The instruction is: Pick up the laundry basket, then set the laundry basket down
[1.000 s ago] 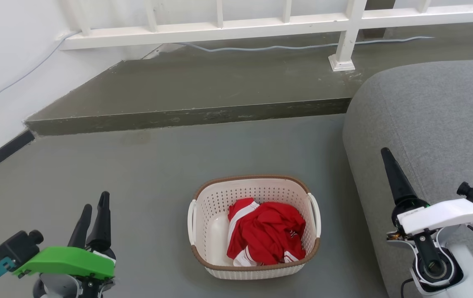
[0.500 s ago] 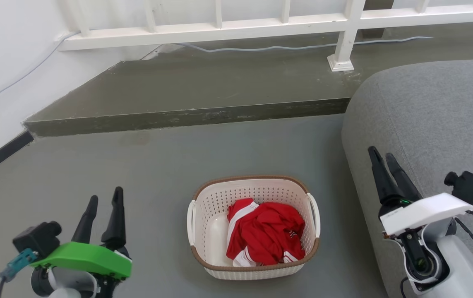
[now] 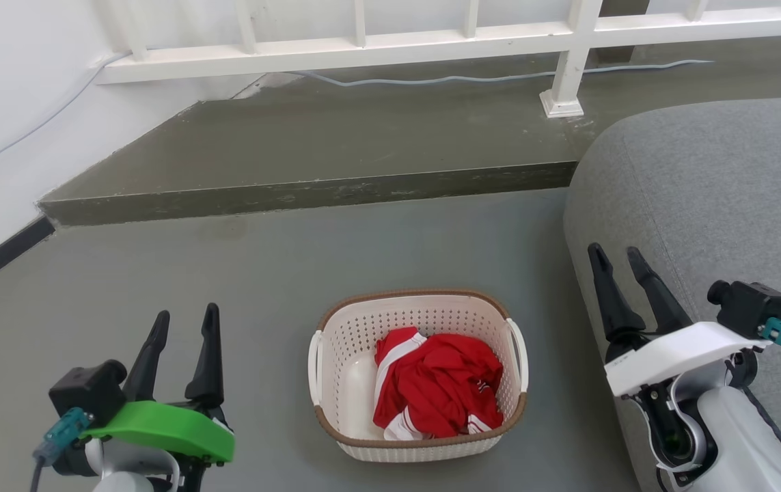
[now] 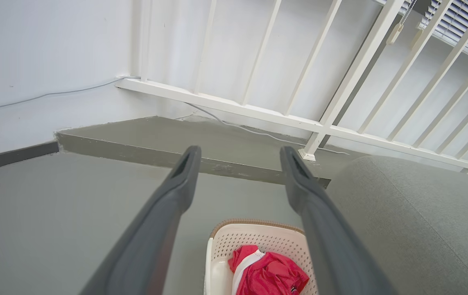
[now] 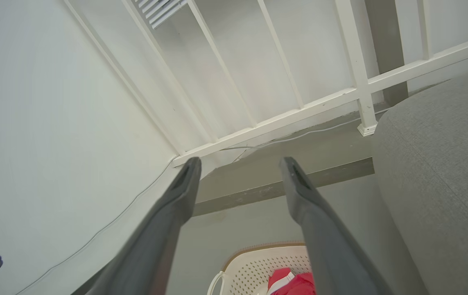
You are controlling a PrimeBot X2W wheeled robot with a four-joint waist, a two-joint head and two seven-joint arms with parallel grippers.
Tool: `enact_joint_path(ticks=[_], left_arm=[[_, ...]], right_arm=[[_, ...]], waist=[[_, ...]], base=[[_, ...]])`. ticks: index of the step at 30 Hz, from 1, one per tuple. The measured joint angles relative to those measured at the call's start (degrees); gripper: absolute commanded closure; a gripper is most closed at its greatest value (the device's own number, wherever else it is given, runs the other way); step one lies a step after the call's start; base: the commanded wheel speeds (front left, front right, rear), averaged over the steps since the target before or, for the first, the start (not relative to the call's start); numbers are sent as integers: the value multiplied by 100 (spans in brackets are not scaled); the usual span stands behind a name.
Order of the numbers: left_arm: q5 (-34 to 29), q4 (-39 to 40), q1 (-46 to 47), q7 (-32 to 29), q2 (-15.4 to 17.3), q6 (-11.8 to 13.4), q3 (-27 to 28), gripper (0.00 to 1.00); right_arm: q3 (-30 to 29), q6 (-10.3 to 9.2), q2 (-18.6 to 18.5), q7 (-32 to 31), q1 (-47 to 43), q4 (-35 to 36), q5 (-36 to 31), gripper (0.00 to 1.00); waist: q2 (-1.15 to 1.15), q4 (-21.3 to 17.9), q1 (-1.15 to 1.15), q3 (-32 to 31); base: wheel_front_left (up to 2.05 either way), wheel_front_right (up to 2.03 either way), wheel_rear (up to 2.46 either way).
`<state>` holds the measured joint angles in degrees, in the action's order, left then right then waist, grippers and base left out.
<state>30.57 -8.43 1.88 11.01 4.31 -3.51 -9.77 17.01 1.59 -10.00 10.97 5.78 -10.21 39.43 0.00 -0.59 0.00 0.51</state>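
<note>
Evidently both arms had been closing in. Over the last second the left gripper [image 3: 186, 313] had crept forward and to the right, toward the laundry basket [image 3: 424, 316]. Its two dark fingers had stayed wide apart, holding nothing. The right gripper [image 3: 614, 251] had shifted left, nearer the basket, and was seen against the edge of the grey sofa [image 3: 718, 191]. Its fingers, which had looked pressed together a second earlier, had also stayed parted and empty. Both wrist views agreed: each showed a clear gap between its fingers with nothing in it.

The basket itself had not stirred. It sat on the grey floor [image 3: 260, 273], between the two grippers and near the robot, just left of the sofa. A crumpled red garment [image 3: 441, 383] with white stripes lay in its right half. Its white loop handles [image 3: 520, 355] stuck out on the left and right sides, and neither gripper touched them.

That suggested the pick-up was only at the approach stage. Each gripper appeared to be lining up with the handle on its own side. The likely next need was to come lower and inward until the fingers bracketed the handles. The right arm had little room beside the sofa, which could crowd its reach.
</note>
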Motion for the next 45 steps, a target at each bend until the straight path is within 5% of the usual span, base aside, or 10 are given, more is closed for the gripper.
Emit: enact_joint_path(ticks=[18,45], left_arm=[[-1326,118,54,324,-43,0,-146,0],[-1415,87,54,324,-136,-62,-35,0]], right_arm=[[364,-177,-9,330,130,-126,-1284,0],[243,-151,84,336,195,-354,-1426,0]], waist=[[0,-21,0,-28],[0,-25,0,-30]], base=[[0,0,0],[0,0,0]])
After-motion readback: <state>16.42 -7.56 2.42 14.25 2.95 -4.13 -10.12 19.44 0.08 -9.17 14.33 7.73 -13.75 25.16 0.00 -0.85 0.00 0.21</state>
